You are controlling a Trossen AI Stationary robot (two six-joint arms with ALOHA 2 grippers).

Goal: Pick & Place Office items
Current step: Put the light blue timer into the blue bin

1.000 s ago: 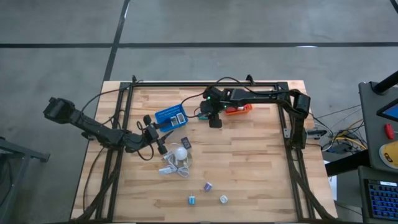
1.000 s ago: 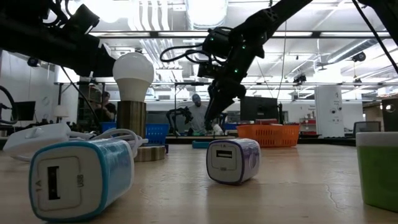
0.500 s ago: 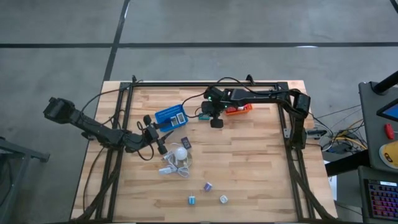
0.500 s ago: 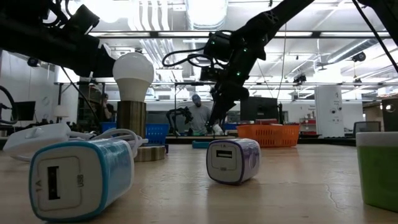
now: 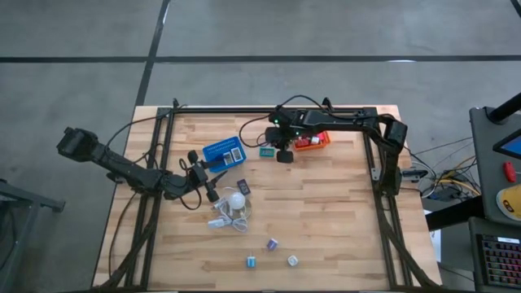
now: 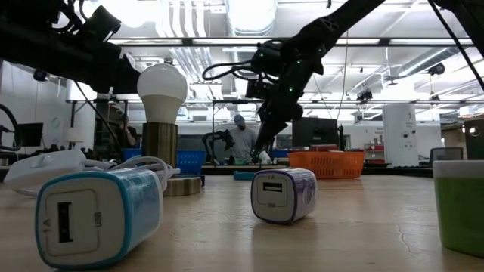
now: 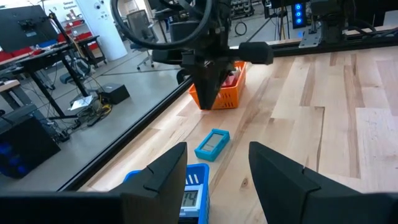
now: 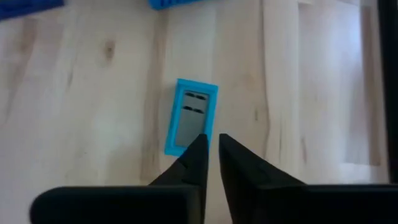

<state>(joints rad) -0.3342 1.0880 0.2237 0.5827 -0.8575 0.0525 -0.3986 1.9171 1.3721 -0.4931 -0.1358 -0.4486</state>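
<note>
The blue block (image 8: 192, 115) lies flat on the desk (image 5: 326, 203) at eleven o'clock, beneath the right hand (image 8: 210, 149) (nearly closed, empty). Light, stiff, slick; pinch its long edges.

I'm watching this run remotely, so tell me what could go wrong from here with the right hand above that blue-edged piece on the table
1. The right hand hangs nearly shut and empty above the blue-edged flat piece; it probably cannot grasp it unless it reopens.
2. The piece lies flat on the table, so descending fingers may push it aside.
3. The orange basket sits close by; a swing could clip it.
</note>
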